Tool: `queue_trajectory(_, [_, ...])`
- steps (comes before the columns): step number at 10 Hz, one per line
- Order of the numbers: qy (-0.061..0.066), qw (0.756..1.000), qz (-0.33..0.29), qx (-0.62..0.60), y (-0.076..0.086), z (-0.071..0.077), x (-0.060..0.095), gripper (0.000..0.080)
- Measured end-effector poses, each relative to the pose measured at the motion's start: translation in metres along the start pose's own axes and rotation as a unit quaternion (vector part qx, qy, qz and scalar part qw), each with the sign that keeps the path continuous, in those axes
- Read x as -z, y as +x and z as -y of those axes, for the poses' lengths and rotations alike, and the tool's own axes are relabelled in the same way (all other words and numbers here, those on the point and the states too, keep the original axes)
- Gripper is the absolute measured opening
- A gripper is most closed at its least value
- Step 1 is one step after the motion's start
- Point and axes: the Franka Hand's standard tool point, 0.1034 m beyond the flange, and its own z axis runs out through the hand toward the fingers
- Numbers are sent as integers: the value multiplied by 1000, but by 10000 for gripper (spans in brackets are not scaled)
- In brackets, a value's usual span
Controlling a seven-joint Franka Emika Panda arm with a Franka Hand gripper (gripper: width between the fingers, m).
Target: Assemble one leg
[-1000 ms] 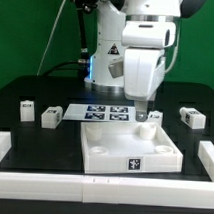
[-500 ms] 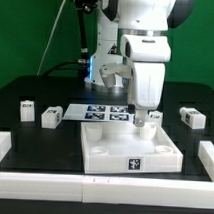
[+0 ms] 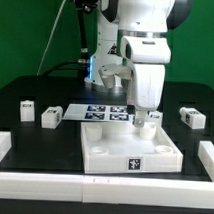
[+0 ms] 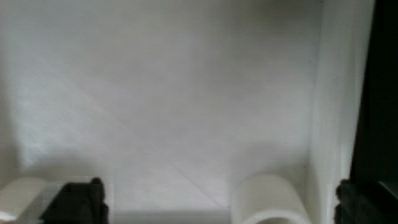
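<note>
My gripper [image 3: 143,118] hangs low over the far right corner of the large white square panel [image 3: 105,161]. Its jaws stand wide apart with nothing gripped. In the wrist view the gripper [image 4: 222,205] shows its two black fingertips [image 4: 75,202] at either side over the panel's white floor [image 4: 178,90], with a rounded white corner boss [image 4: 270,202] between them. Small white legs with square markers lie on the black table: two at the exterior view's left [image 3: 27,110] [image 3: 51,115], one just right of the gripper [image 3: 156,116] and one further right [image 3: 192,117].
The marker board [image 3: 103,112] lies behind the panel. White rails run along the table's left [image 3: 2,143], right [image 3: 207,155] and front edges. The arm's base and cables stand at the back before a green wall.
The wrist has turned square to the panel and the gripper has dropped slightly toward the far right corner. In the last half second the gripper moved slightly.
</note>
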Motion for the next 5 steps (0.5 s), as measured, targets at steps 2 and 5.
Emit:
queue_trajectory(2, [11, 1000, -4, 2, 5, 21, -8, 650])
queue_trajectory(5, [33, 999, -9, 7, 7, 37, -26, 650])
